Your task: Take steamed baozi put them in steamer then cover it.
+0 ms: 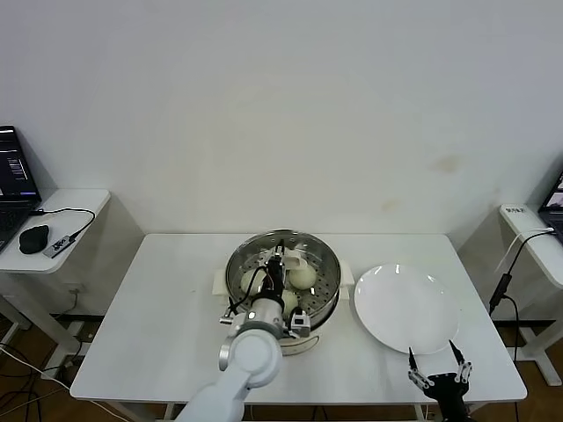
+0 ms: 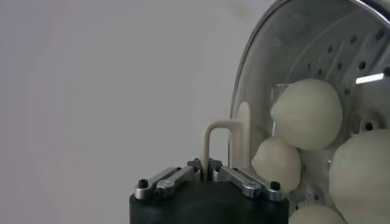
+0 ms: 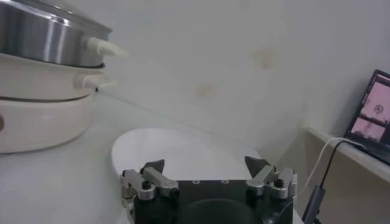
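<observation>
Jaws of the right gripper (image 1: 437,366) stood wide apart and held nothing; this gripper waited low at the near right edge of the counter (image 1: 167,316), just before the flat white plate (image 1: 405,308). In the right wrist view the same gripper (image 3: 206,168) showed its two fingers far from each other, with the plate (image 3: 183,149) beyond them and the side of the steamer (image 3: 42,91) farther off.

Nearer the middle, the left arm reached forward over the steamer (image 1: 327,274), and the left gripper (image 1: 277,264) was above its centre. In the left wrist view the left gripper (image 2: 209,167) had its jaws narrow around the cream-white handle (image 2: 226,137) of the cover (image 2: 292,49); I could not tell if the jaws were pressing the handle or only standing close beside it. The glass cover lay on the steamer, its metal rim along the pot's edge.

Under the glass the steamed baozi (image 2: 306,114) rested on the perforated tray, three in all, close together. From the head view all of them (image 1: 303,276) were seen beside the arm.

Farther left, a side desk (image 1: 75,207) carried a laptop (image 1: 13,189) and a black mouse (image 1: 33,237).
</observation>
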{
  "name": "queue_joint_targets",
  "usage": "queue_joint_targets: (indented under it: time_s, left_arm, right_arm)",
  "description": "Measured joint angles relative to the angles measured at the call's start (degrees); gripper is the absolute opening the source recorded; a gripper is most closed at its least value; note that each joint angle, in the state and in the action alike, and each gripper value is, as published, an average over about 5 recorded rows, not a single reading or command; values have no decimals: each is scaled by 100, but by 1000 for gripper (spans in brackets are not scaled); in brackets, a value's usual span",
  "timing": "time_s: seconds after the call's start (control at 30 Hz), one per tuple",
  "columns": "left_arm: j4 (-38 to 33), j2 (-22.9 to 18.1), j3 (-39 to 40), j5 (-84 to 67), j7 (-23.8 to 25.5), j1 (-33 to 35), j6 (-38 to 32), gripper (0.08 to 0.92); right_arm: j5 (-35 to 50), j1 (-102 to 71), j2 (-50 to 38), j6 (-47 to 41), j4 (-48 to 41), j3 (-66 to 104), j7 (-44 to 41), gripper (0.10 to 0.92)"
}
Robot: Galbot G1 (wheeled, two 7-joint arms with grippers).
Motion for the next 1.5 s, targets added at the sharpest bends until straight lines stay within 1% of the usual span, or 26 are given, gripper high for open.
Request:
queue_joint_targets:
  time_s: [0.27, 0.57, 0.67, 0.77, 0.93, 1.13, 1.3, 1.5]
  left_arm:
    - [-226, 120, -22, -76, -35, 148, -9, 477]
    - [-669, 350, -158, -180, -143, 512, -97, 735]
    - [-862, 456, -247, -244, -190, 669, -131, 799]
    - [-1077, 565, -365, -329, -265, 845, -174, 819]
    - [-1488, 772, -652, -600, -468, 1208, -250, 823]
    - [-2027, 1062, -1230, -1457, -927, 1921, -425, 823]
    - [-2380, 1125, -1966, -2865, -1495, 2652, -788, 823]
    - [-2386, 963, -2927, -5133, -2086, 3462, -1626, 823]
  right_arm:
    - [-39, -6, 13, 0, 6, -32, 6, 823]
    - [-72, -24, 14, 7, 28, -58, 16, 823]
    - [-90, -25, 15, 9, 34, -80, 21, 823]
    - [-111, -34, 17, 11, 45, -106, 25, 823]
    - [-134, -65, 16, 17, 73, -127, 28, 823]
    - [-160, -78, 13, 4, 127, -173, 26, 823]
    - [-176, -84, 2, -5, 151, -236, 25, 823]
    - [-121, -98, -83, -18, 132, -320, 24, 823]
